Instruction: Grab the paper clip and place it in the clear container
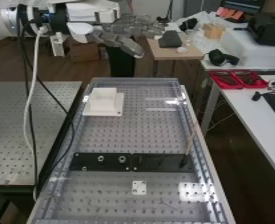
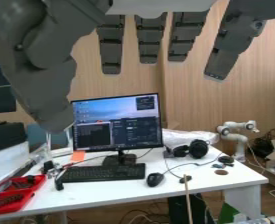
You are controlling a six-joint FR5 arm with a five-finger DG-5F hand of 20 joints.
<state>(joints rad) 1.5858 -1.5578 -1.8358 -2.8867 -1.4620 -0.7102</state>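
High view now, and up at the far end we have the hand [image 1: 121,36], out at the end of its white arm [image 1: 88,12], up above the perforated worktop [image 1: 114,135], fingers stretched out straight and nothing held. Where the paper clip and the clear container lie, I cannot tell.

Plenty standing about, though! A white stepped block [image 1: 104,102] sits on the worktop towards its far left corner. Nearer, a black plate [image 1: 158,162] runs across, with round metal fittings [image 1: 122,159] on its left part, and at its right end a thin rod [image 1: 189,142] sticks up at a lean, one to steer around. Just nearer than that plate lies a small white plate with holes [image 1: 139,188]. Down the left side hang loose cables [image 1: 28,110], over the second perforated table [image 1: 18,135]. Off to the right, red trays [image 1: 226,80] rest on a white desk [image 1: 247,112].

Over to the wrist view: the fingers [image 2: 111,47] hang wide and straight, the big thumb [image 2: 38,55] well apart from them, the gap between empty. Beyond them, on the white desk, stand a monitor [image 2: 118,125], a keyboard [image 2: 102,173], a mouse [image 2: 155,179] and black headphones [image 2: 198,148], with a small white robot arm [image 2: 237,134] behind.
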